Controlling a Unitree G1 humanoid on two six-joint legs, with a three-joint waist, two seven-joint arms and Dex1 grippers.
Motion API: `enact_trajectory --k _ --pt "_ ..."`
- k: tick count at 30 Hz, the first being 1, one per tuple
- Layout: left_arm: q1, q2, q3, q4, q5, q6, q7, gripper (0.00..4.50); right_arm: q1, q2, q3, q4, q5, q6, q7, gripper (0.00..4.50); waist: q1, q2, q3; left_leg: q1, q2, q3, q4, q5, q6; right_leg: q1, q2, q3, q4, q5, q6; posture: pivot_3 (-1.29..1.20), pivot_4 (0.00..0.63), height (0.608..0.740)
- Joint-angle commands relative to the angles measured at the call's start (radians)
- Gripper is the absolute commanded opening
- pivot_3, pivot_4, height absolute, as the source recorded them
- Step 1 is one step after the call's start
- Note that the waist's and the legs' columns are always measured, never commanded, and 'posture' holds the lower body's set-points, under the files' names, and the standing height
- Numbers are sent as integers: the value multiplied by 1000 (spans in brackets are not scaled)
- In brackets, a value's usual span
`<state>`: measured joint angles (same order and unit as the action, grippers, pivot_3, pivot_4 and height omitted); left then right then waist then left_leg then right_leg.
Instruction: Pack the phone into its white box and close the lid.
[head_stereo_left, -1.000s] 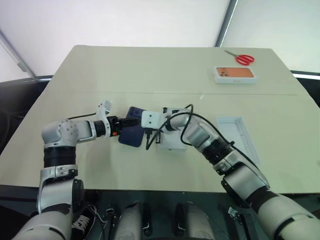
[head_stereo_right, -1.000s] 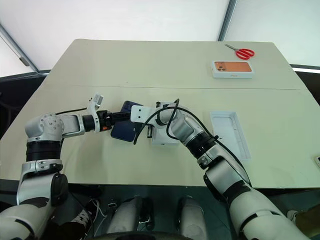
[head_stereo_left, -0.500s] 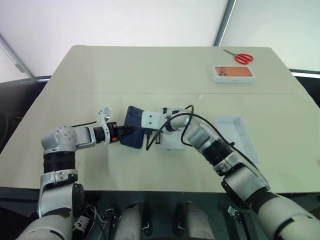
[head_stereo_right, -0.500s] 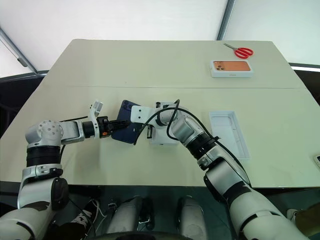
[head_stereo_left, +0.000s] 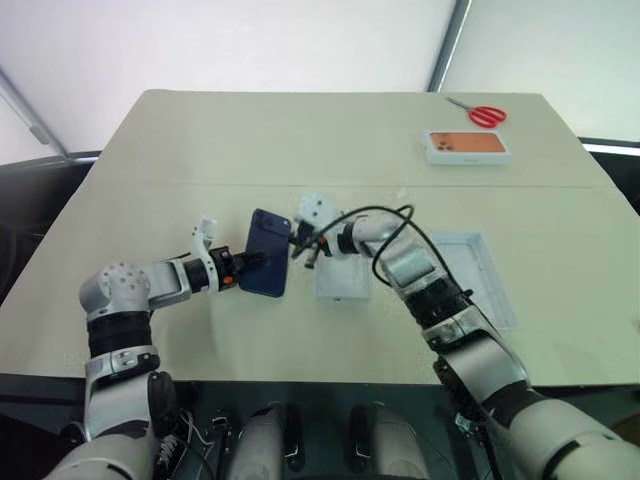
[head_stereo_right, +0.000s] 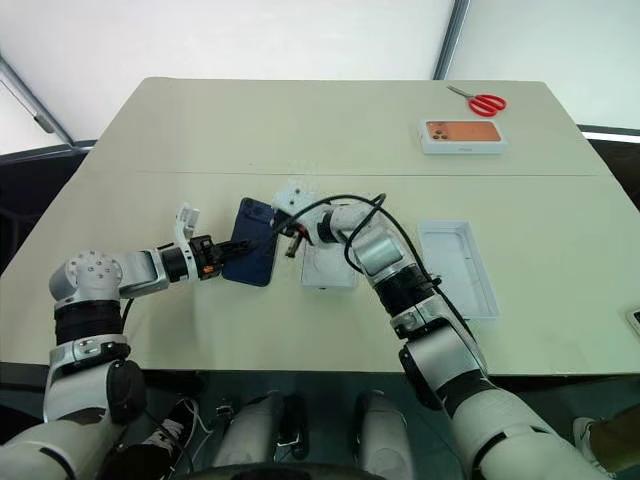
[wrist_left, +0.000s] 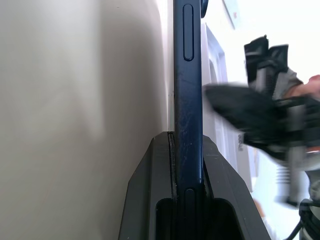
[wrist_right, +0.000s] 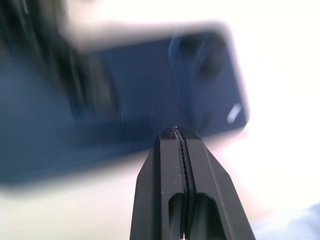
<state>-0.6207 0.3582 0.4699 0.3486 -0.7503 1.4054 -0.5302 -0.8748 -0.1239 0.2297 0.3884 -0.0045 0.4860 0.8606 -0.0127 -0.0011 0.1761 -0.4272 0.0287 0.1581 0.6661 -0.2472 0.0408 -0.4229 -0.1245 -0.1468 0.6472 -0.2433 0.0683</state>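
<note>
Beige table (head_stereo_left: 300, 140) (pale wall behind); L gripper (head_stereo_left: 250, 264) clamps phone (head_stereo_left: 268, 253), R gripper (head_stereo_left: 298, 243) closed, empty.

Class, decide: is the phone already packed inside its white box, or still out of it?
Out. The phone is clamped on edge in the left claw, beside the white box, not inside it.

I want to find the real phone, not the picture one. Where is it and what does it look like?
Look at the middle of the big beige table, towards its near edge. The left gripper is clamped on the phone, lifted up next to the white box. It is slim and dark navy blue, unlike the orange phone picture on the far box.
</note>
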Motion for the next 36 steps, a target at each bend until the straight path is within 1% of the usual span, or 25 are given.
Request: enact_trajectory --k 1,2,4,5,6,9,11,13,15,17,22,27,29,31,36 --pt "2 -17 75 6 -27 -15 44 0 -18 -8 -136 -115 170 111 31 787 0 0 0 0 0 0 0 0 0 0 0 0 0 0 0 0 150 738" --pt "0 -22 97 5 -39 -17 52 0 -7 -26 -146 -159 206 147 57 1257 0 0 0 0 0 0 0 0 0 0 -1 0 0 0 0 0 150 738" --pt "-3 -27 124 -3 -58 -11 67 0 30 -84 -122 -243 243 191 122 2377 -3 -1 1 0 0 0 -1 0 0 -1 -1 0 0 0 0 0 150 738" --pt "-2 -28 131 -16 -68 -11 66 0 61 -132 -93 -288 252 200 170 2913 -4 -1 1 0 0 0 -1 0 0 -2 -1 0 0 0 0 0 150 738" --pt "-4 -32 146 -28 -89 1 62 0 102 -194 -52 -329 248 185 233 3337 -3 -1 1 0 0 0 -2 0 0 -2 -1 0 0 0 0 0 150 738" --pt "-2 -35 152 -74 -110 -34 58 0 180 -318 2 -382 246 158 322 3337 -4 -3 3 -1 0 0 -3 0 0 -2 -1 0 -2 0 0 0 150 738" --pt "-10 -35 159 -80 -117 -50 65 0 222 -392 46 -414 215 83 372 3337 -6 -4 5 -2 0 1 -3 0 0 -4 -1 0 -2 0 0 0 150 738" --pt "-9 -33 149 -88 -113 -73 63 0 239 -433 75 -424 195 45 389 3337 -8 -4 5 -2 0 1 -3 0 0 -4 -1 0 -1 0 0 0 150 738" --pt "-4 -28 126 -92 -107 -79 60 0 248 -451 92 -422 179 13 388 3337 -7 -5 6 -2 1 1 -3 0 -1 -5 1 0 -1 0 0 0 150 738" --pt "24 -19 58 -120 -79 -99 42 0 252 -463 127 -396 104 -77 353 3337 -3 -5 6 -2 2 1 -3 0 -1 -5 1 0 -2 0 0 0 150 738" --pt "36 -27 41 -133 -95 -113 50 0 258 -455 163 -381 59 -137 332 3337 1 -9 9 -3 1 1 -3 0 -1 -5 0 0 -2 0 0 0 150 738" --pt "28 -33 55 -143 -110 -112 67 0 267 -460 183 -361 17 -167 315 3337 1 -11 10 -3 1 1 -3 0 -1 -5 0 0 -2 0 0 0 150 738" --pt "25 -34 63 -145 -120 -104 74 0 269 -455 178 -361 19 -167 312 2823 0 -11 11 -3 1 1 -3 0 -1 -5 0 0 -2 0 0 0 150 738" --pt "27 -29 52 -152 -119 -111 71 0 273 -456 179 -365 21 -168 318 2117 0 -11 11 -3 1 1 -3 0 -1 -5 0 0 -2 0 0 0 150 738" --pt "21 -23 51 -143 -122 -115 75 0 275 -454 186 -350 0 -185 299 2117 0 -11 11 -3 1 1 -3 0 -1 -5 0 0 -2 0 0 0 150 738"
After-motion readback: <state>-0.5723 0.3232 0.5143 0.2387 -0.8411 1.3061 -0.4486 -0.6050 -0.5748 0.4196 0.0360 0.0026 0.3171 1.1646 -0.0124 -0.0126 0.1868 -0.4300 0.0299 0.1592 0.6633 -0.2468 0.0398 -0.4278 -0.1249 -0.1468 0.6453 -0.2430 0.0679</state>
